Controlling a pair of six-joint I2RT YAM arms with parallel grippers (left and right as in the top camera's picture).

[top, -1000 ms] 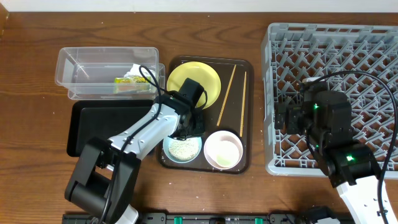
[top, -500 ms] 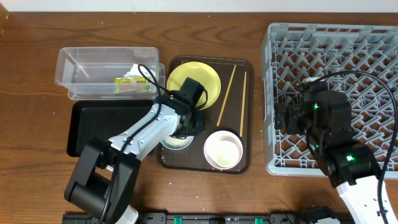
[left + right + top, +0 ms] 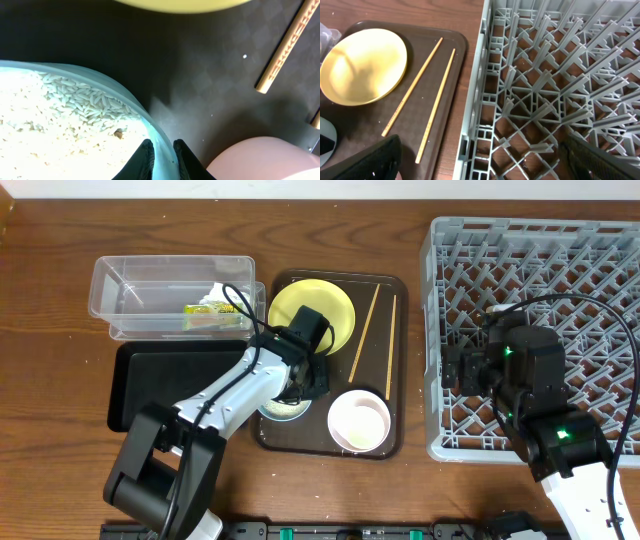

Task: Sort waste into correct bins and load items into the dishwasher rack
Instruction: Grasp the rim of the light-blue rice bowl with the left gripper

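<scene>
Left hand (image 3: 163, 150) was clamped on the rim of the light blue bowl (image 3: 131, 102), which held white rice (image 3: 60, 125) at the near-left corner of the dark brown serving tray (image 3: 210, 85). Right hand (image 3: 487, 160) hovered, fingers wide apart, over the left edge of the dishwasher rack (image 3: 545, 75).

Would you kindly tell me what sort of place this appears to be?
Probably a tabletop mock-up of a dish-clearing station: a dishwasher rack, a brown tray with a plate, chopsticks and a bowl of rice, plus a clear tub and a black tray.
</scene>
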